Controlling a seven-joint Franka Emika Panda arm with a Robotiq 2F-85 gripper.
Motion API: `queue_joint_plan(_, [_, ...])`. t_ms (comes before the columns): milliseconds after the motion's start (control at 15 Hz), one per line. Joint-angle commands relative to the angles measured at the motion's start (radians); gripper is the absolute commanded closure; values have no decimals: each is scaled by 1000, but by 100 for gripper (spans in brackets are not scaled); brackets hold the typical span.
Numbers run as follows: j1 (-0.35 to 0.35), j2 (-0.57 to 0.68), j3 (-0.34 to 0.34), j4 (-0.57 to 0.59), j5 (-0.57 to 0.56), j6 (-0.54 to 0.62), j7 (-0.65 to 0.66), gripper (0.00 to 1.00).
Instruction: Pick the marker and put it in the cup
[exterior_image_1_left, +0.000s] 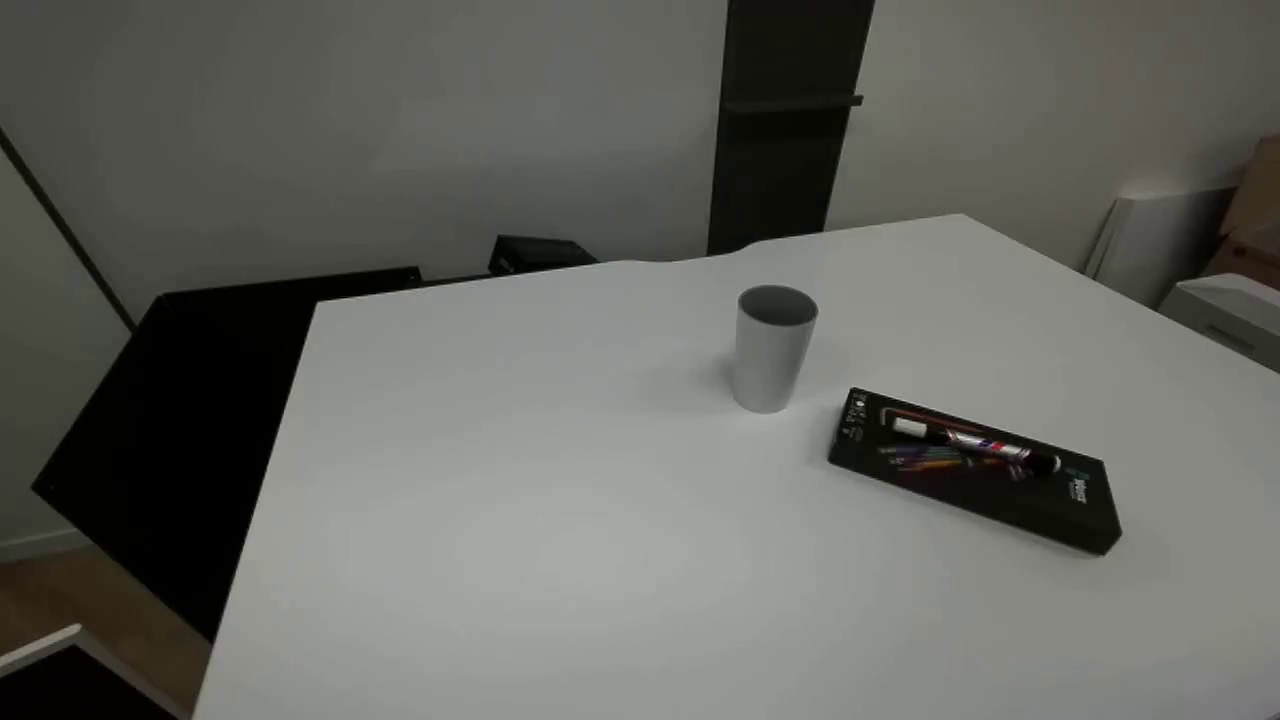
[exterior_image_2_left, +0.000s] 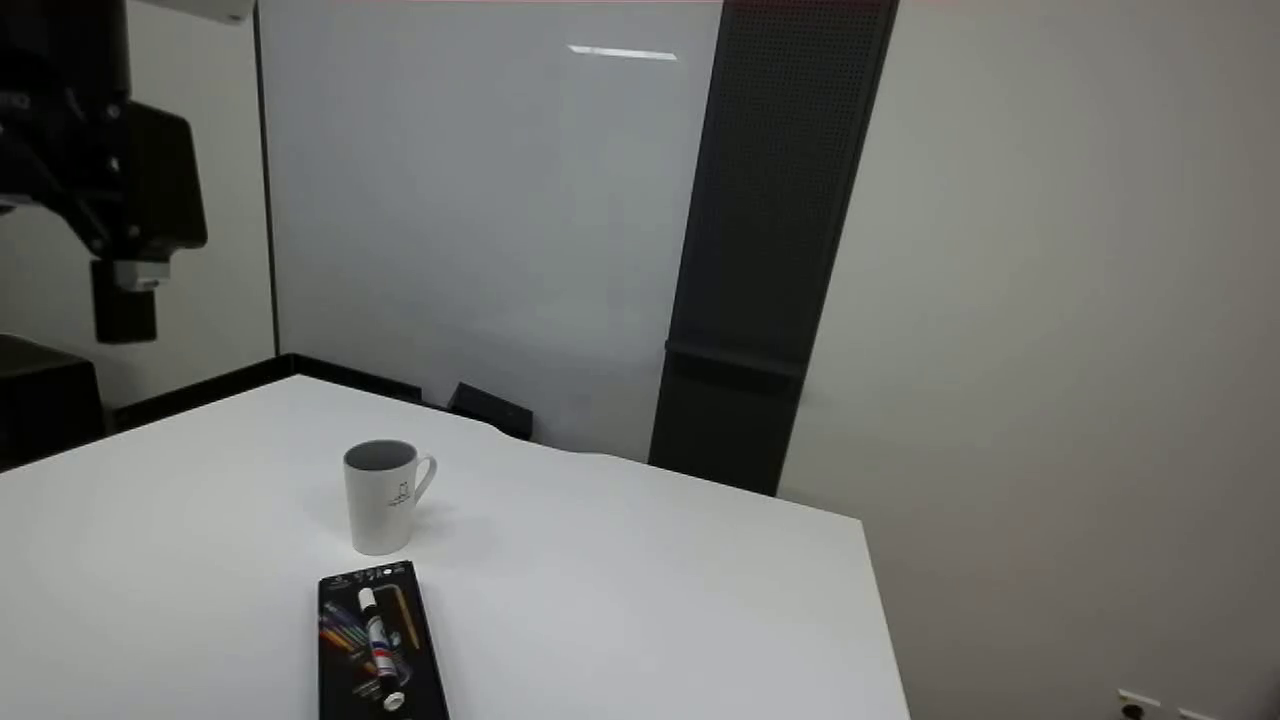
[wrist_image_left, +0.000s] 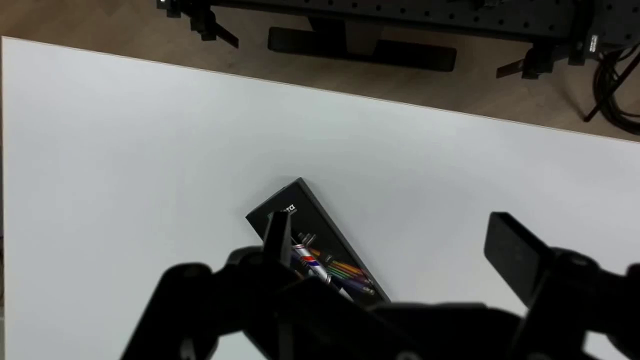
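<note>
The marker (exterior_image_1_left: 985, 445) lies on a printed black carton (exterior_image_1_left: 1010, 492), presumably raised for grasp clearance. The light-grey mug (exterior_image_2_left: 378, 512) stands upright, apparently to receive it, nearer the wavy edge of the bench (exterior_image_1_left: 560, 520). The empty hand (wrist_image_left: 389, 235) holds its fingers (wrist_image_left: 517, 257) apart; its alignment is unclear.

Past the far edge of the white table (exterior_image_1_left: 480, 520), a dark panel (exterior_image_1_left: 780, 175) (with a ledge (exterior_image_1_left: 795, 104)) divides the pale wall (exterior_image_1_left: 560, 120); beyond a side edge, brownish shapes (exterior_image_1_left: 1258, 205), perhaps boxes.

One cup (exterior_image_1_left: 768, 360), one marker (exterior_image_1_left: 985, 445), one box (exterior_image_1_left: 975, 490), seemingly two fingers (wrist_image_left: 516, 258) show.
</note>
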Motion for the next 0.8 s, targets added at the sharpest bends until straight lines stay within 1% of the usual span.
queue_joint_plan(0, [12, 1, -10, 2, -5, -2, 5, 0])
queue_joint_plan(267, [12, 1, -10, 2, -5, -2, 5, 0])
queue_joint_plan(400, [15, -7, -16, -8, -78, 12, -82, 0])
queue_joint_plan(533, [15, 11, -35, -1, -155, 32, -176, 0])
queue_joint_plan(667, [16, 32, -69, 6, -216, 76, -275, 0])
queue_joint_plan(733, [18, 44, -93, 9, -239, 117, -335, 0])
